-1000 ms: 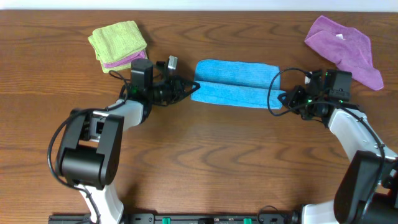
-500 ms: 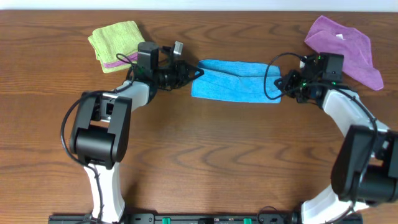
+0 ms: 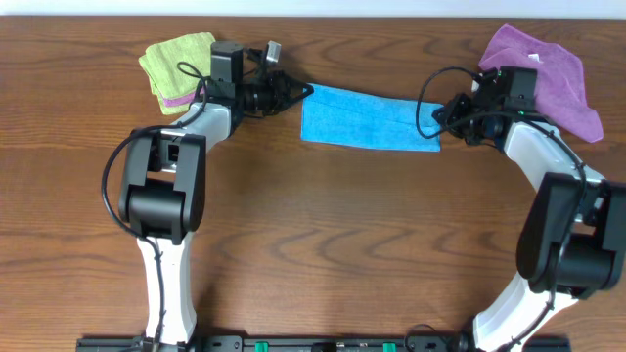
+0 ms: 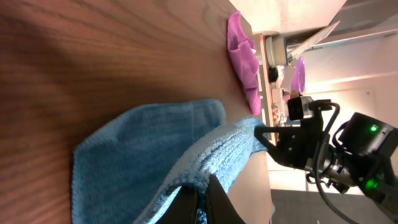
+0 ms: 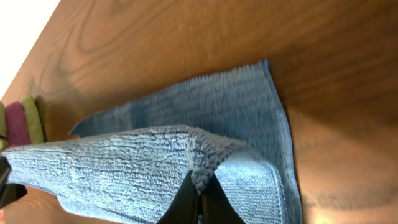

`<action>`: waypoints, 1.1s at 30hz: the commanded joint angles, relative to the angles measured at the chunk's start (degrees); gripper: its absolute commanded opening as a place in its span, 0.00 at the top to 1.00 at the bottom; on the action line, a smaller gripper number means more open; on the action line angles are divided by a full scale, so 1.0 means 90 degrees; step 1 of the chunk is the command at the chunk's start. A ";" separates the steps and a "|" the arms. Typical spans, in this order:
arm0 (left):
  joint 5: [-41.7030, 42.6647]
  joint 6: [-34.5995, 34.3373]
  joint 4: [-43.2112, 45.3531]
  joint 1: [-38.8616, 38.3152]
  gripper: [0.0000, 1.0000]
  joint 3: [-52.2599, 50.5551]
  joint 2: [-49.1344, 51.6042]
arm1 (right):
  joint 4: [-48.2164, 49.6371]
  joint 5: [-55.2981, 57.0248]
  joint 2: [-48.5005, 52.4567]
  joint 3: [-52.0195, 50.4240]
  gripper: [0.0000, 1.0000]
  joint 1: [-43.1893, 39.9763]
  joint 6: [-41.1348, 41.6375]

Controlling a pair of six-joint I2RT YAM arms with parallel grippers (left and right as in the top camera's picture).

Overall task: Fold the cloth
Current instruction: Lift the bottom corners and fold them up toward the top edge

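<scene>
At the far middle of the table [image 3: 323, 225], the cloth [image 3: 367, 125] is lying as a long blue strip between your two arms, and you are holding its upper layer up by both ends. The left gripper [image 3: 299, 95] is clamping one end tight between narrowed fingers, and the right gripper [image 3: 440, 115] is pinching the other end the same way. To fold well, you should be carrying both ends level and at one pace. That means holding the layer lightly taut and laying its edge square on the edge beneath before letting go.
</scene>
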 commanded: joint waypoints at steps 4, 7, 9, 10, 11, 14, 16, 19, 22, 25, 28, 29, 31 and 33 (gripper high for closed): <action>0.0109 0.0197 -0.0083 0.0046 0.94 0.0372 0.0318 | 0.0005 0.0104 0.0253 0.0308 0.98 0.0029 0.0214; 0.0095 0.0376 -0.0345 0.0046 0.94 0.0372 0.0338 | -0.0002 0.0114 0.0253 0.0306 0.98 0.0029 0.0214; 0.0070 0.0537 -0.0551 0.0046 0.94 0.0372 0.0345 | -0.0024 0.0182 0.0253 0.0306 0.98 0.0029 0.0216; 0.0029 0.0600 -0.0656 0.0046 0.94 0.0372 0.0345 | -0.0039 0.0226 0.0253 0.0308 0.99 0.0029 0.0219; -0.0007 0.0634 -0.0709 0.0046 0.94 0.0372 0.0345 | -0.0056 0.0279 0.0253 0.0306 0.98 0.0029 0.0238; -0.0051 0.0639 -0.0697 0.0046 0.94 0.0379 0.0345 | -0.0066 0.0398 0.0253 0.0308 0.98 0.0027 0.0238; -0.0051 0.0639 -0.0699 0.0046 0.94 0.0435 0.0352 | -0.0017 0.0408 0.0253 0.0308 0.98 0.0015 0.0236; -0.0070 0.0675 -0.0699 0.0046 0.94 0.0602 0.0362 | 0.0010 0.0508 0.0267 0.0347 0.98 0.0010 0.0236; -0.0102 0.0712 -0.0707 0.0049 0.94 0.0792 0.0367 | 0.0002 0.0532 0.0321 0.0440 0.98 0.0010 0.0236; -0.0194 0.0765 -0.0869 0.0053 0.94 0.0976 0.0442 | -0.0036 0.0529 0.0435 0.0551 0.99 -0.0034 0.0282; -0.0032 0.0801 -0.1035 0.0056 0.94 0.1146 0.0629 | -0.0078 0.0500 0.0481 0.0561 0.98 -0.0061 0.0333; 0.0049 0.0797 -0.1039 0.0056 0.94 0.1168 0.0678 | -0.0119 0.0508 0.0481 0.0561 0.98 -0.0061 0.0328; 0.0121 0.0799 -0.1064 0.0056 0.94 0.1166 0.0733 | -0.0204 0.0508 0.0481 0.0561 0.99 -0.0061 0.0294; 0.0148 0.0801 -0.1122 0.0049 0.94 0.1166 0.0755 | -0.0359 0.0534 0.0481 0.0561 0.99 -0.0061 0.0279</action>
